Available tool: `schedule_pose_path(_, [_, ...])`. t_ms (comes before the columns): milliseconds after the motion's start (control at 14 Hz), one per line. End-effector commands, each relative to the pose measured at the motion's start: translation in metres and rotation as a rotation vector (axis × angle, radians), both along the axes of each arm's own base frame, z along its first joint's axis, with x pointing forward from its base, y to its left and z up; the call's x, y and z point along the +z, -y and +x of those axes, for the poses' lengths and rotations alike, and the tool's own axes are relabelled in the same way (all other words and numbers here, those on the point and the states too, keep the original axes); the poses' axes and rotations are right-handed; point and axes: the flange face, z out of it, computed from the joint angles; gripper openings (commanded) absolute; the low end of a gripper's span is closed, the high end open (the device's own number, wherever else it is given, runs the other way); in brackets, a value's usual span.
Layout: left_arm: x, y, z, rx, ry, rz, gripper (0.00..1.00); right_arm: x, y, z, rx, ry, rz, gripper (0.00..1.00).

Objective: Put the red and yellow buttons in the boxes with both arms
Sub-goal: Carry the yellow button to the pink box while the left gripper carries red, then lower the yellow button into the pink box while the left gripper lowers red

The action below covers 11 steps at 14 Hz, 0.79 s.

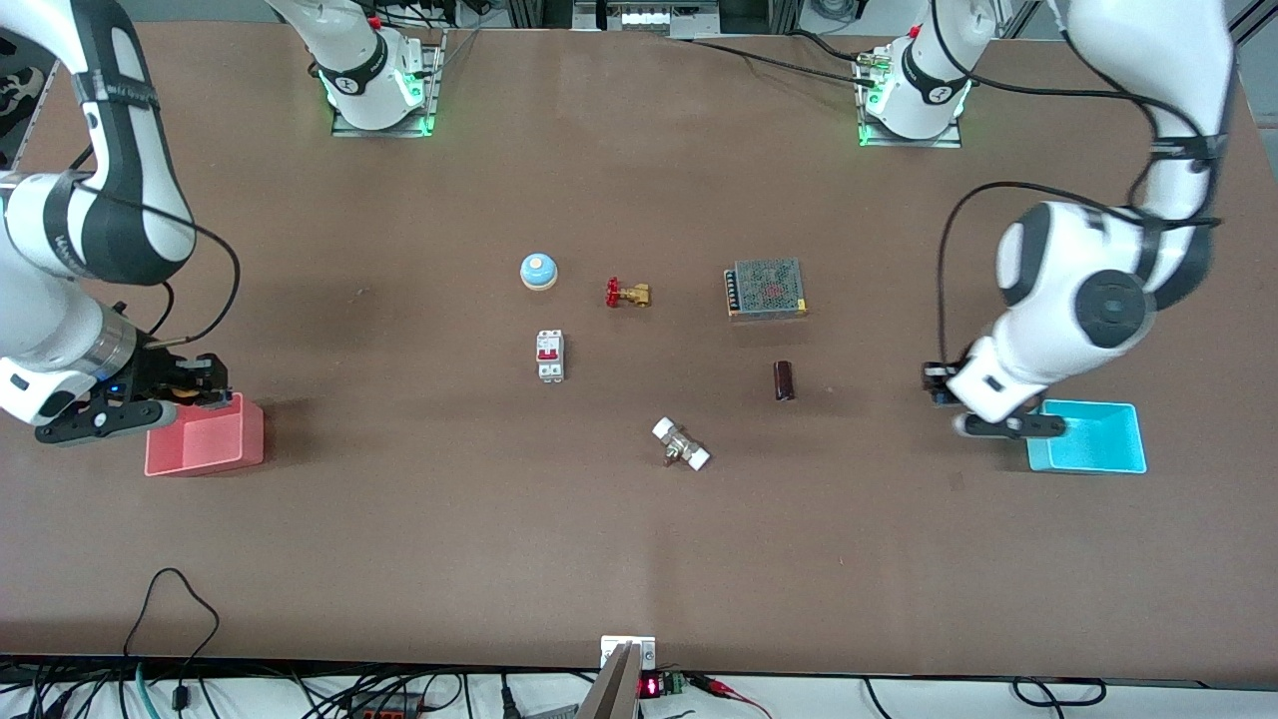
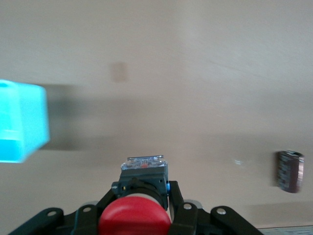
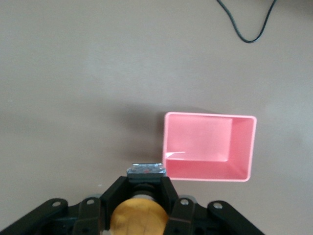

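My left gripper [image 1: 937, 382] is shut on the red button [image 2: 134, 218], holding its dark base between the fingers [image 2: 143, 186]. It hangs over the bare table beside the cyan box [image 1: 1088, 461], on the side toward the table's middle; the box also shows in the left wrist view [image 2: 22, 122]. My right gripper [image 1: 195, 387] is shut on the yellow button [image 3: 137, 218], gripping its dark base [image 3: 145, 188]. It hangs over the table at the edge of the pink box [image 1: 205, 461], which is open and empty in the right wrist view [image 3: 205, 174].
In the table's middle lie a blue dome bell [image 1: 538, 271], a red-handled brass valve [image 1: 627, 294], a white breaker [image 1: 550, 356], a meshed power supply [image 1: 767, 289], a dark cylinder [image 1: 784, 380] and a white-ended fitting [image 1: 681, 444]. A black cable [image 1: 175, 599] loops at the table's near edge.
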Motion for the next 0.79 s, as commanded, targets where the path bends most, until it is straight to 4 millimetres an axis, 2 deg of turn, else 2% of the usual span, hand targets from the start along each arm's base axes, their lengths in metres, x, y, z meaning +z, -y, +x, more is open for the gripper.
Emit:
schedule_pose_path(0, [-0.013, -0.068, 0.010, -0.060, -0.024, 0.052, 0.16, -0.021, 0.034, 0.017, 0.029, 0.032, -0.009, 0.19])
schedule_pose_path(71, [-0.024, -0.103, 0.017, -0.086, -0.028, 0.096, 0.16, -0.031, 0.047, 0.019, 0.012, 0.042, -0.017, 0.19])
schedule_pose_path(143, [-0.025, -0.138, 0.033, -0.088, 0.003, 0.117, 0.16, -0.039, 0.052, 0.020, 0.006, 0.042, -0.019, 0.19])
schedule_pose_path(214, [-0.032, -0.154, 0.041, -0.104, 0.004, 0.113, 0.16, -0.049, 0.056, 0.022, 0.003, 0.046, -0.021, 0.19])
schedule_pose_path(286, [-0.039, -0.163, 0.043, -0.134, 0.003, 0.109, 0.16, -0.055, 0.059, 0.023, 0.000, 0.055, -0.022, 0.19])
schedule_pose_path(357, [-0.055, -0.176, 0.041, -0.145, -0.018, 0.104, 0.16, -0.063, 0.063, 0.024, -0.006, 0.060, -0.022, 0.19])
schedule_pose_path(429, [-0.063, -0.193, 0.039, -0.134, -0.015, 0.102, 0.16, -0.072, 0.066, 0.024, -0.023, 0.054, -0.004, 0.19])
schedule_pose_path(500, [-0.067, -0.198, 0.041, -0.132, 0.008, 0.107, 0.16, -0.080, 0.065, 0.024, -0.049, 0.050, 0.033, 0.19])
schedule_pose_path(714, [-0.103, -0.204, 0.037, -0.140, -0.014, 0.090, 0.16, -0.099, 0.064, 0.024, -0.044, 0.045, 0.053, 0.20])
